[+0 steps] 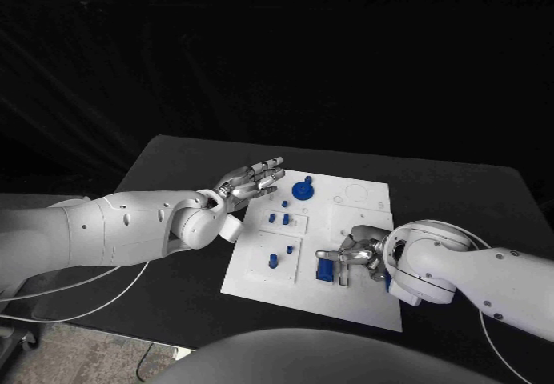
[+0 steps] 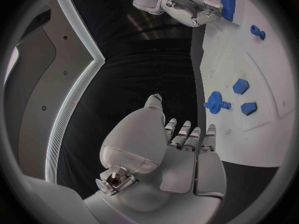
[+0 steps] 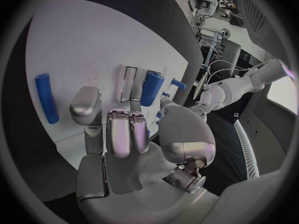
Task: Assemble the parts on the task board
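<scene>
The white task board [image 1: 347, 232] lies in the middle of the head view on the black table [image 1: 173, 168], tilted a little. The left hand [image 1: 248, 182] hovers over the board's upper left edge, holding nothing, fingers stretched out and slightly apart — the blue gear [image 1: 303, 190] stands just to its right, not touched. Below the gear sit small blue pegs [image 1: 279, 218], and lower still another peg [image 1: 272, 259] in the left panel. The right hand [image 1: 360, 254] rests on the board's lower right part, fingers curled down beside a blue block [image 1: 324, 271]; whether it actually grips the piece I cannot tell. In the right wrist view a blue cylinder [image 3: 152, 87] stands just past the fingertips [image 3: 127, 132] — a second blue rod [image 3: 47, 97] lies apart on the board.
</scene>
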Robot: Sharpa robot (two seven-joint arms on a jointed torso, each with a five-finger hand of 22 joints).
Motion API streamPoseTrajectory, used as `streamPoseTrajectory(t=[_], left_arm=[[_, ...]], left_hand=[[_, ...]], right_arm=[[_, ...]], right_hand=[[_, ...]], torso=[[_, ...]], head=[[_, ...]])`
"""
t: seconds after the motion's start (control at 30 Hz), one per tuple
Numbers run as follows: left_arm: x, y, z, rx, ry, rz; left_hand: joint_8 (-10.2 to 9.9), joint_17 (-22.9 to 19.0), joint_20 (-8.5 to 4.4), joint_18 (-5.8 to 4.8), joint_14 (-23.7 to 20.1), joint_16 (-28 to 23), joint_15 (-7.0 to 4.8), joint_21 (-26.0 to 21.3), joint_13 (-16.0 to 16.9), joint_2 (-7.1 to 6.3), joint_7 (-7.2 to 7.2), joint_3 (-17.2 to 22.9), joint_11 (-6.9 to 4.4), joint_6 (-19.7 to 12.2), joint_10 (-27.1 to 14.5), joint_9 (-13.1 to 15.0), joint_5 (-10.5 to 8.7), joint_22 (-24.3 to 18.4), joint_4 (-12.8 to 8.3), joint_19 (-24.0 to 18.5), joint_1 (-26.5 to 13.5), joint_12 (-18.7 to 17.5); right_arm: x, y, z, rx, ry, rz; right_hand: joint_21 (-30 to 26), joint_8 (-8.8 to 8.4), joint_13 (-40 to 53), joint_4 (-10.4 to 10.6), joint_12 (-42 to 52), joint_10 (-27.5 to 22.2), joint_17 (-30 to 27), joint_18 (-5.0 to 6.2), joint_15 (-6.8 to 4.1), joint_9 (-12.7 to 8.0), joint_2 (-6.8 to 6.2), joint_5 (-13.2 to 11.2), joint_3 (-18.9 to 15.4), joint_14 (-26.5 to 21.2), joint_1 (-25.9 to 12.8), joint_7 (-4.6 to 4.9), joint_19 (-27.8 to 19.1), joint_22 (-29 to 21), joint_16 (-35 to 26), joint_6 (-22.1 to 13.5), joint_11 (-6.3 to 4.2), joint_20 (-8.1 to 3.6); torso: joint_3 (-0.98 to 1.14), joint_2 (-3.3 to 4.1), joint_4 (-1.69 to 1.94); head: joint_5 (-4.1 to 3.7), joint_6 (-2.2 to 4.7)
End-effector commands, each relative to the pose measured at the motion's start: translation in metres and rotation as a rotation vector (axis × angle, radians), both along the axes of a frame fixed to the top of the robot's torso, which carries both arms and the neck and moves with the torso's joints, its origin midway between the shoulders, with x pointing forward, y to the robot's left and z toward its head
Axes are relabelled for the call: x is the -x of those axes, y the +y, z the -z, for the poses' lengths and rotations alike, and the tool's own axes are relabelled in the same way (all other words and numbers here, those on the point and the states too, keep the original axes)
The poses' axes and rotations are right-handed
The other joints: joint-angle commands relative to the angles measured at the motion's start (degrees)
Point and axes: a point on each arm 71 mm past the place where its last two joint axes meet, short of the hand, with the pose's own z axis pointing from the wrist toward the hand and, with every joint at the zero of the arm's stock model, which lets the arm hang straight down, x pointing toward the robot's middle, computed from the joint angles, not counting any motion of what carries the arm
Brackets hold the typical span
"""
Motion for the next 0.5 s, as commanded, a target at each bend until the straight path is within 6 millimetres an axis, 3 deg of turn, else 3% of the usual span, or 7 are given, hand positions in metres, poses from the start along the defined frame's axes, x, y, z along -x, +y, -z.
streamPoseTrajectory(t=[0.03, 0.5], left_arm=[[0.0009, -0.0022, -0.0002, 0.017, 0.005, 0.021], [0.0014, -0.0022, -0.0001, 0.018, 0.010, 0.025]], left_hand=[[0.3, 0.1, 0.01, 0.54, 0.0, 0.2, 0.55, 0.3, 0.1, 0.17, 0.55, 0.4, 0.55, 0.2, -0.1, 0.1, 0.17, 0.1, 0.0, 0.3, 0.5, 0.3], [0.4, 0.1, 0.02, 0.53, 0.1, 0.2, 0.63, 0.3, 0.1, 0.23, 0.92, 0.4, 0.66, 0.7, -0.1, 0.1, 0.16, 0.2, 0.0, 0.3, 0.4, 0.4]], right_arm=[[0.0018, -0.0052, 0.0066, 0.040, 0.014, 0.000], [0.0017, -0.0124, 0.0003, -0.010, -0.056, 0.008]], right_hand=[[-0.2, 0.26, 15.1, 0.1, 0.2, 6.0, 3.8, 0.85, 0.29, 0.2, 0.33, -0.4, -0.7, 4.0, -0.9, 0.31, -0.3, 6.1, -0.3, -0.1, 0.56, 0.13], [-0.7, 1.39, 15.1, -0.1, 0.2, 6.0, 3.7, 0.89, 0.14, 1.1, 0.01, -0.1, -3.0, 4.0, -1.5, 0.04, -0.2, 6.0, -0.3, 0.4, 0.35, 0.04]], torso=[[0.00, 0.02, 0.00], [0.01, 0.01, -0.04]], head=[[0.05, 0.01], [0.53, 0.01]])
